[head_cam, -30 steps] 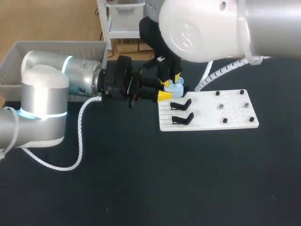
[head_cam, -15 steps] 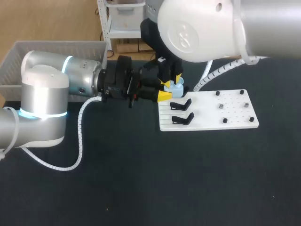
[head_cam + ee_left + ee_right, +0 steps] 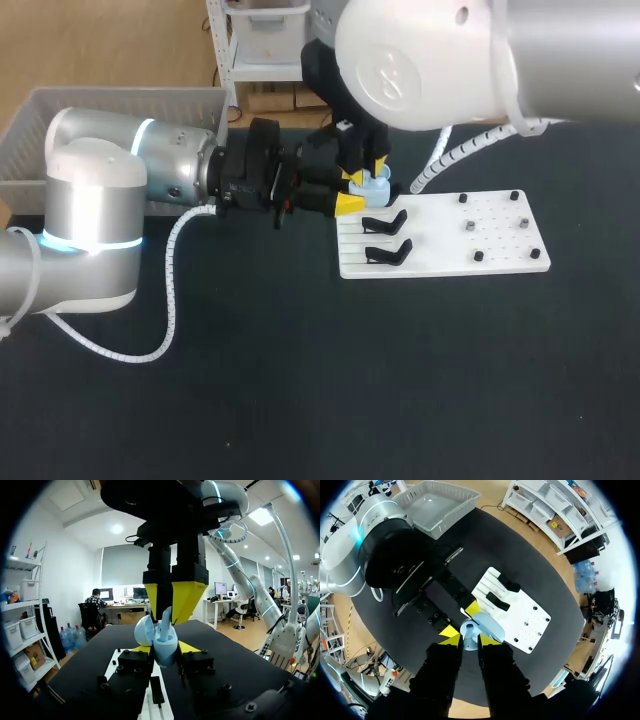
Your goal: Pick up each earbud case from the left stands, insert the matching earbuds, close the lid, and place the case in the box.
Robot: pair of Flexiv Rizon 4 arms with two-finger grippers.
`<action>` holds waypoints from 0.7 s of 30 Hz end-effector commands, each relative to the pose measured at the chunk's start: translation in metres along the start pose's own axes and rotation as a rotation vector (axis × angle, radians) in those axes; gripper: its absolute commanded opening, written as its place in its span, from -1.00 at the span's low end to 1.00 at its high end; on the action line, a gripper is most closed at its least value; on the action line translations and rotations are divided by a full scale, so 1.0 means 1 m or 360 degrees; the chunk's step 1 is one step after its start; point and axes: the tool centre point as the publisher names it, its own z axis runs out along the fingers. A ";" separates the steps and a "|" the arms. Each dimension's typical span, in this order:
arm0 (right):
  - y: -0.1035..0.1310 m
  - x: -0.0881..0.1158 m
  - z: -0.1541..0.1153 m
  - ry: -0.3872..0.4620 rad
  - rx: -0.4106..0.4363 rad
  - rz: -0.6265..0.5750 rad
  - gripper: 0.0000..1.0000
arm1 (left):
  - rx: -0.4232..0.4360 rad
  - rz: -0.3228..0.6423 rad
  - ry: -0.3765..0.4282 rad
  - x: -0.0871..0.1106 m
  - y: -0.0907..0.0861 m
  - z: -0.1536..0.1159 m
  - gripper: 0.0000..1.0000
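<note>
Left claw (image 3: 164, 650) is clamped on the open blue case (image 3: 165, 641), held between its tips. Right claw (image 3: 172, 599), directly above it, pinches an earbud (image 3: 165, 617) that dips into the case.

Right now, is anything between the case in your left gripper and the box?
Yes: the right gripper, pinching an earbud, hangs right over the open case held by the left gripper. Toward the box only my own left arm shows.
</note>
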 end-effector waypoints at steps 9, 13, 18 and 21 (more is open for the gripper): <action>-0.002 -0.003 0.005 0.0006 -0.0003 0.0003 -1.00 | -0.0008 0.0005 -0.0004 0.001 -0.001 0.000 -1.00; -0.001 -0.003 0.008 0.0016 -0.0004 0.0000 -1.00 | -0.0008 0.0005 -0.0004 0.001 -0.001 0.000 -1.00; -0.002 -0.003 0.009 0.0023 -0.0007 0.0004 -1.00 | -0.0008 0.0005 -0.0004 0.001 -0.001 0.000 -1.00; -0.003 -0.001 0.006 0.0022 -0.0036 0.0006 0.24 | -0.0008 0.0005 -0.0004 0.001 -0.001 0.000 -1.00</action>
